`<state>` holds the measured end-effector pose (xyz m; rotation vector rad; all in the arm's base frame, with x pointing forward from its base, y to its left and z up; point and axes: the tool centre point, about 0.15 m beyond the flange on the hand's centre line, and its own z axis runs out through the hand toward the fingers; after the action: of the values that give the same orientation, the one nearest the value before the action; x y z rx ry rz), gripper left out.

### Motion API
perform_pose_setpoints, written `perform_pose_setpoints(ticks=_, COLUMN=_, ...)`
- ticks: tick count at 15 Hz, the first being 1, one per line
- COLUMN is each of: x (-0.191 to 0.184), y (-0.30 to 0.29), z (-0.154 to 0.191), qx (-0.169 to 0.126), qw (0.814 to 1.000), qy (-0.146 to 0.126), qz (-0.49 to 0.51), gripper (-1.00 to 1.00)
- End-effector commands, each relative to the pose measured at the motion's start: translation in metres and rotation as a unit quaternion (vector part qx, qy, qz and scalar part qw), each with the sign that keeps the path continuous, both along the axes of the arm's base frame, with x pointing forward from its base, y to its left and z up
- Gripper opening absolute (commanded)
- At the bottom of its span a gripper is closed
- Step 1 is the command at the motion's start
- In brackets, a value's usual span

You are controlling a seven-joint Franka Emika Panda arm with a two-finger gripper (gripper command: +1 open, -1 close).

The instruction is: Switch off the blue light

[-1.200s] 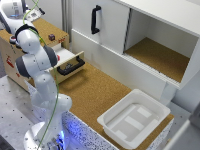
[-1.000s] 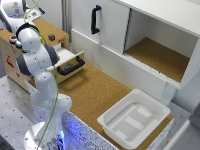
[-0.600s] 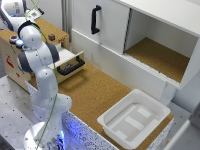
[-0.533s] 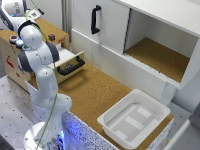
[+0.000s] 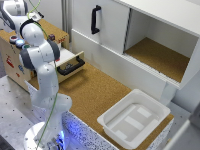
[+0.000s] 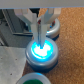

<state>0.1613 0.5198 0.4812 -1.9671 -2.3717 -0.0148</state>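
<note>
In the wrist view the blue light (image 6: 41, 51) is a round button with a pale grey rim, and its cap glows bright cyan-blue. My gripper (image 6: 40, 43) is shut, with both fingers pressed together and nothing held. Its tips sit right over the middle of the glowing cap; I cannot tell whether they touch it. In the exterior view the arm (image 5: 39, 50) leans over the wooden box (image 5: 10, 62) at the exterior view's left. There the arm hides the fingers, and the blue light (image 5: 19, 43) shows only as a small bluish spot beside it.
A second round grey-rimmed button (image 6: 53, 30) sits just behind the lit one, and a green cap (image 6: 35, 79) lies in front. A dark red button (image 5: 51, 37) is on the box top. An open drawer (image 5: 70, 64), a white bin (image 5: 132, 117) and an open cabinet (image 5: 155, 50) are nearby.
The arm's upper links have shifted slightly over the wooden box. Nothing else in the scene has moved.
</note>
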Motion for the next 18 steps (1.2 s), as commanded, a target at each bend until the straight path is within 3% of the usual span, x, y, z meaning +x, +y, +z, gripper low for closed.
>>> perform_pose_setpoints(ticks=1, x=0.013, y=0.017, z=-0.018, qx=-0.040, qw=0.999, qy=0.015, qz=-0.005, gripper=-1.00)
perform_pose_setpoints(ticks=7, x=0.008, y=0.007, z=-0.045, qx=-0.058, qw=0.998, qy=0.035, qz=-0.018, gripper=-1.00)
perform_pose_setpoints(ticks=11, x=0.020, y=0.006, z=0.043, qx=-0.028, qw=0.997, qy=-0.047, qz=-0.045, gripper=-1.00)
perform_pose_setpoints(ticks=12, x=0.024, y=0.005, z=0.071, qx=-0.021, qw=0.997, qy=-0.054, qz=-0.048, gripper=-1.00)
perform_pose_setpoints(ticks=13, x=0.028, y=0.006, z=0.098, qx=-0.022, qw=0.997, qy=-0.070, qz=-0.039, gripper=1.00)
perform_pose_setpoints(ticks=15, x=0.038, y=0.005, z=0.119, qx=-0.040, qw=0.994, qy=-0.092, qz=-0.034, gripper=1.00)
perform_pose_setpoints(ticks=18, x=0.046, y=0.008, z=0.119, qx=-0.046, qw=0.993, qy=-0.108, qz=-0.028, gripper=1.00)
